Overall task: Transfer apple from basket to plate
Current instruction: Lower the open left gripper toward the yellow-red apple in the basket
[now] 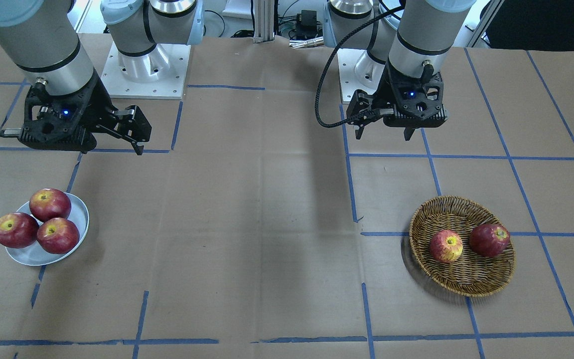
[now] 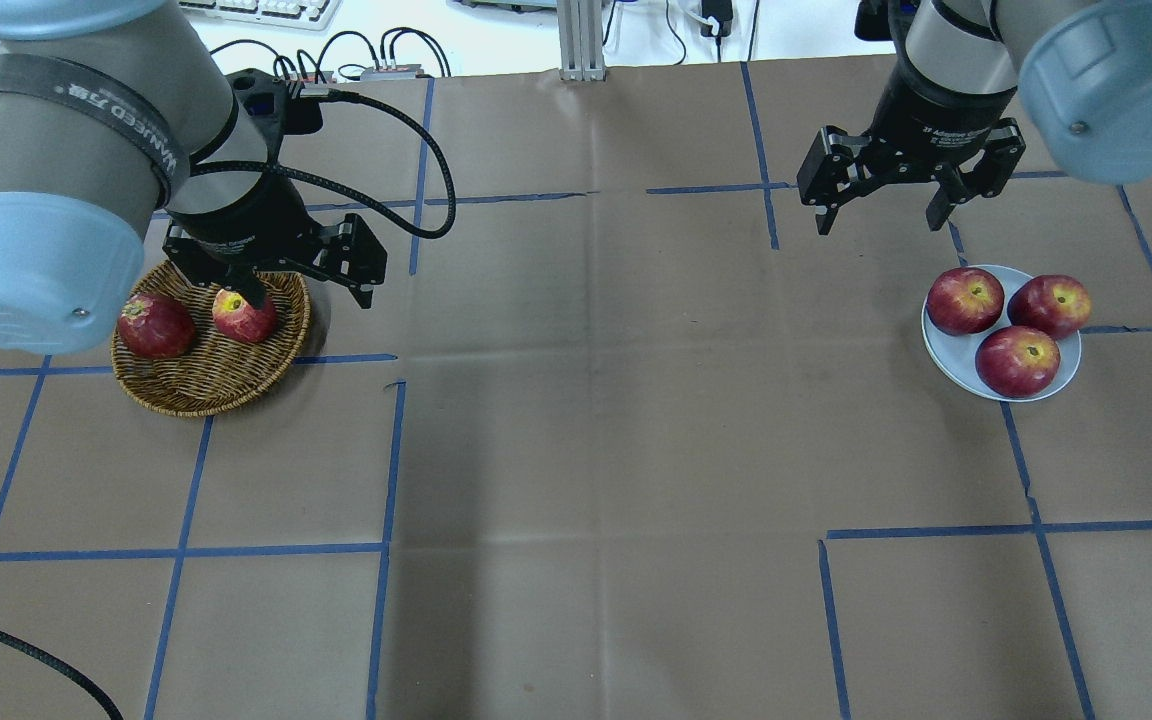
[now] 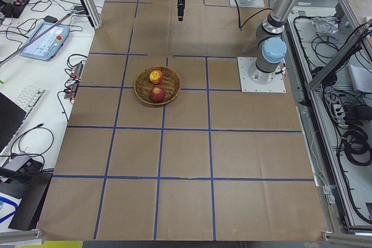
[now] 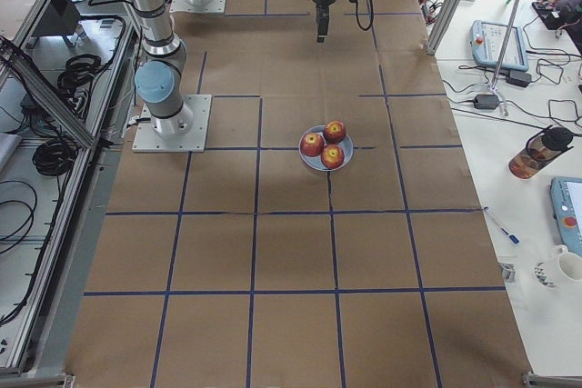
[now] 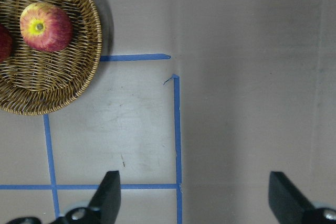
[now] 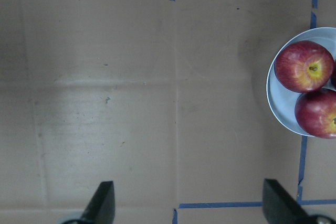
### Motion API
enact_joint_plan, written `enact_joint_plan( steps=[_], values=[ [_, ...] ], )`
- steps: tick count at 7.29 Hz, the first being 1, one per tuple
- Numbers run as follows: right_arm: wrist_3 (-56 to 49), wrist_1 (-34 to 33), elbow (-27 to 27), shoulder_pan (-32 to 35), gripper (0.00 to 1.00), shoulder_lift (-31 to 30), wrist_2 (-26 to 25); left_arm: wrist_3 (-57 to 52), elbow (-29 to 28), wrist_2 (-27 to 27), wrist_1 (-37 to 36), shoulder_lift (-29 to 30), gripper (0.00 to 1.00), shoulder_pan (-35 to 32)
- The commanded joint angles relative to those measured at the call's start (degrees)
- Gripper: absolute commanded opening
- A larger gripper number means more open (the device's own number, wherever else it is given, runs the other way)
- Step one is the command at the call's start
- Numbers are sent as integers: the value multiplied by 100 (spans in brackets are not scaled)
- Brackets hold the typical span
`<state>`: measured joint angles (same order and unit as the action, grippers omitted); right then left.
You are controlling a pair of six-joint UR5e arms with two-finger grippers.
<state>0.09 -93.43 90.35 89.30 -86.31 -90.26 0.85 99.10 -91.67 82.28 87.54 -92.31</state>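
The apple (image 1: 446,246), light red with yellow streaks, lies in the wicker basket (image 1: 466,289) beside a dark red apple (image 1: 489,240). The overhead view shows the apple (image 2: 243,315) and the basket (image 2: 206,385). In the left wrist view the apple (image 5: 46,27) and the basket (image 5: 52,87) are at the top left. My left gripper (image 1: 384,134) is open and empty. It hangs above the table, off to the basket's side (image 2: 311,295). The pale blue plate (image 2: 951,355) holds three red apples. My right gripper (image 2: 878,225) is open and empty, raised beside the plate (image 6: 275,98).
Brown paper with blue tape lines (image 1: 352,189) covers the table. The arms' base plates (image 1: 145,75) stand at the robot's edge of the table. In the side views, keyboards, tablets, cables and a mug lie on benches beyond the table's edges.
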Motion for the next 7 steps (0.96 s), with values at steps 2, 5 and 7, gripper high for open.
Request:
enact_joint_plan(
  steps=[2,5,7],
  values=[
    [0,0,0,0,100,0,0,-102,92,-26,-2,175,99,265],
    [0,0,0,9,100,0,9,-2318,337,-17,-850,806,99,1336],
    [9,-9,0,9,100,9,9,-4057,242,-17,-1580,1561,99,1698]
  ],
)
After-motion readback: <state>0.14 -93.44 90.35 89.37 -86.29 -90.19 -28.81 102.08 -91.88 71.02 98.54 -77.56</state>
